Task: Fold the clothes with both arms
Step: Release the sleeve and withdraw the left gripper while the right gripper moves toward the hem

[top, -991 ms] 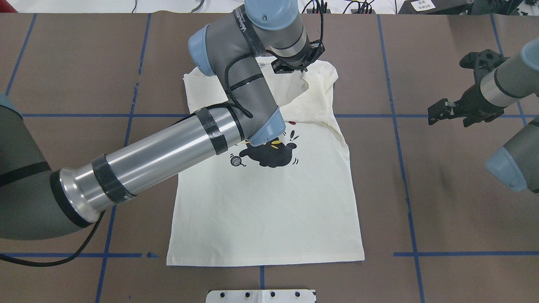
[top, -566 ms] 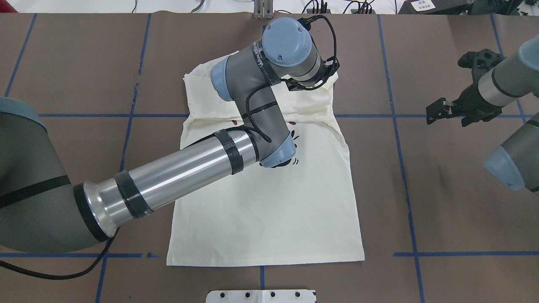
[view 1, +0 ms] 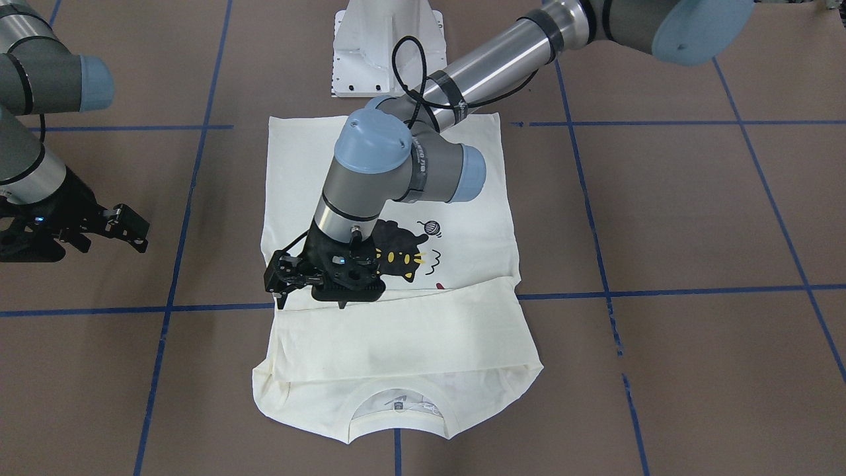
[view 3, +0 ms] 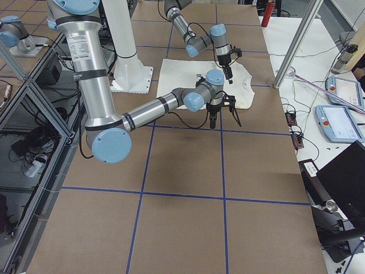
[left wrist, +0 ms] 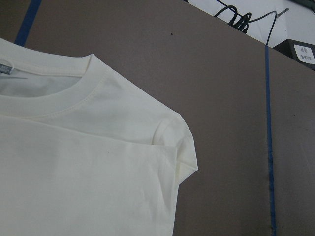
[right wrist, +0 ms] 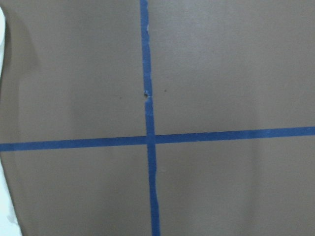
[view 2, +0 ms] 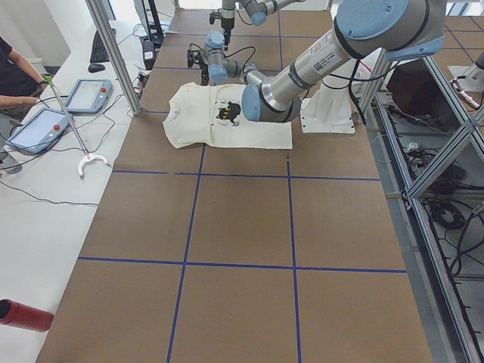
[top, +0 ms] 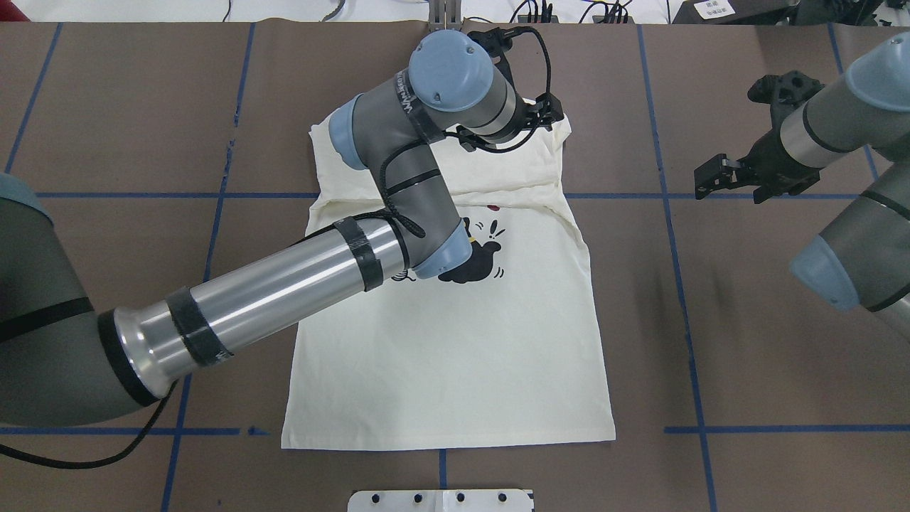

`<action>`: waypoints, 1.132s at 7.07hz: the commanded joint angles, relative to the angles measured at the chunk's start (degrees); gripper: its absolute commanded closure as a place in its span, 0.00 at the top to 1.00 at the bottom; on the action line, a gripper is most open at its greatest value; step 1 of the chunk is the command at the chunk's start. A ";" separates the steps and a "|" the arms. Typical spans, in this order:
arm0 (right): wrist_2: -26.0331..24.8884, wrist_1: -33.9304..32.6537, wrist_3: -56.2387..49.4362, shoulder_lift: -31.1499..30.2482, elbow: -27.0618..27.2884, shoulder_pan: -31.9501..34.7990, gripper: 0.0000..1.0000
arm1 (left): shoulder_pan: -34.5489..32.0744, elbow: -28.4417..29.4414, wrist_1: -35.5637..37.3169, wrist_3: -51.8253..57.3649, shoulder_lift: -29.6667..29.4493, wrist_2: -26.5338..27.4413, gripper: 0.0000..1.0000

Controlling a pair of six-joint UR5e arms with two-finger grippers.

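1. Across the middle of the table (top: 746,341) lies the shirt (top: 455,355), flat and print side up, with its hem (top: 448,439) nearest the robot and its collar (view 1: 396,395) at the far end.
2. Both sleeves are laid across the chest as one band (view 1: 396,330) just beyond the cat print (top: 476,259). The band hides most of the red lettering.
3. I see the left gripper (view 1: 276,291) hanging over the shirt's far right shoulder, fingers apart and holding nothing. Its wrist camera looks down on the collar and the rounded shoulder, with bare table beyond.
4. I see the right gripper (top: 711,178) well to the right of the shirt over bare table, fingers also apart and empty. Its wrist camera shows taped lines and only a sliver of cloth at one edge.
5. I judge the shirt to be light, thin and limp.
   - It will not hold a shape, and it will sag between two pinch points.
   - It will drag any loose layer along behind it.
   - It is not fragile, but the stacked layers can slip over one another and over the smooth table cover.
6. For the next fold I would pinch at the two far corners, one gripper on each shoulder, low enough to catch both band and body.
7. Catching only the top layer would, I think, pull a sleeve back out.
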 commanded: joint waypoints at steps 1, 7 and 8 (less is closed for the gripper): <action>-4.85 0.06 9.02 0.63 5.01 -7.03 1.00 | -1.30 -20.58 15.15 7.37 12.28 -4.22 1.00; -25.33 6.17 35.75 -4.70 14.09 -35.15 1.00 | -1.30 -62.17 28.69 17.35 42.93 -4.23 1.00; -29.11 8.82 38.48 -8.39 14.70 -39.46 1.00 | -1.22 -62.87 29.65 17.35 42.58 -4.14 1.00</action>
